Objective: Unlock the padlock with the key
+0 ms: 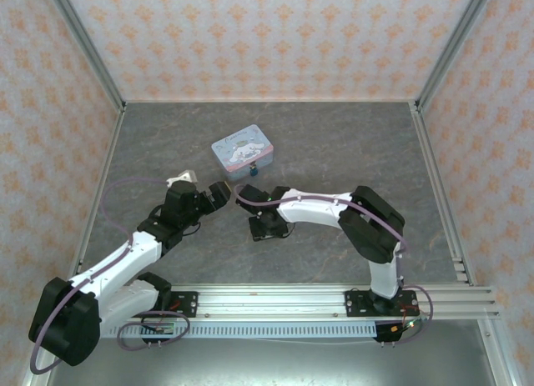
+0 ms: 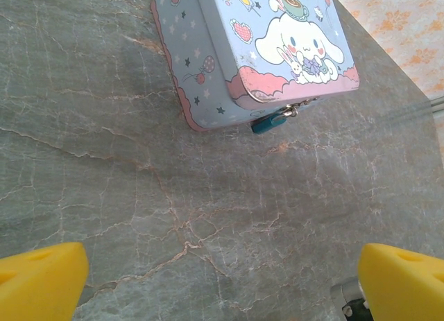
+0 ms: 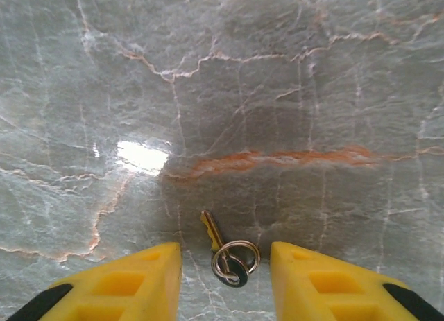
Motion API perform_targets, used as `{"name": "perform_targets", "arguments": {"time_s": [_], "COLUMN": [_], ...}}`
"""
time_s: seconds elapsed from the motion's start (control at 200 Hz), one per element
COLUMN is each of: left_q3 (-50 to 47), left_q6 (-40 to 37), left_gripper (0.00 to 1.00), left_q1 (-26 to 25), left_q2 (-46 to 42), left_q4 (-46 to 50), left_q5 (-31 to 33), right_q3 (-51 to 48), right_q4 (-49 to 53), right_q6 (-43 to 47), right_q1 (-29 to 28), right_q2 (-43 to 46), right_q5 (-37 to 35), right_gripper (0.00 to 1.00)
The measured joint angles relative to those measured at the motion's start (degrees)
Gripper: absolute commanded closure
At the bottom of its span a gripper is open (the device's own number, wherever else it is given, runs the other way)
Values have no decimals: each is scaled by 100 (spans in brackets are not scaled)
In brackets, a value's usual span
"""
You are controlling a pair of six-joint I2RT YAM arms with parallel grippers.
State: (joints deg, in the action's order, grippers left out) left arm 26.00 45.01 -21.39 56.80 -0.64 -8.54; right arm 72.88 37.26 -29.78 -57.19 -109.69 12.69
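Since the grey, marble-veined worktop is smooth and glossy, I expect anything small on it to skate. The pastel-blue rectangular tin with the cartoon print sits toward the back. The left gripper hovers in front of it, yellow jaws spread wide and holding nothing. The right gripper hangs low over the worktop with its jaws partly apart and a gap showing on each side of the key. The tiny teal padlock with a thin metal shackle hangs at the tin's front clasp. The small, thin, yellowish metal key on a silver split ring lies flat between the right jaws. I judge it light, stiff and slippery. I'd pinch the head by the ring, leaving the blade free.
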Motion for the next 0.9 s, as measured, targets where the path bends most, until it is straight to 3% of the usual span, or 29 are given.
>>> {"name": "perform_targets", "arguments": {"time_s": [0.901], "left_q3": [129], "left_q6": [-2], "left_gripper": [0], "left_q1": [0], "left_q2": [26], "left_q4": [160], "left_q5": [26], "right_q3": [-7], "right_q4": [195], "right_q6": [-24], "right_q1": [-37], "right_q2": [122], "right_q5": [-107], "right_gripper": [94]}}
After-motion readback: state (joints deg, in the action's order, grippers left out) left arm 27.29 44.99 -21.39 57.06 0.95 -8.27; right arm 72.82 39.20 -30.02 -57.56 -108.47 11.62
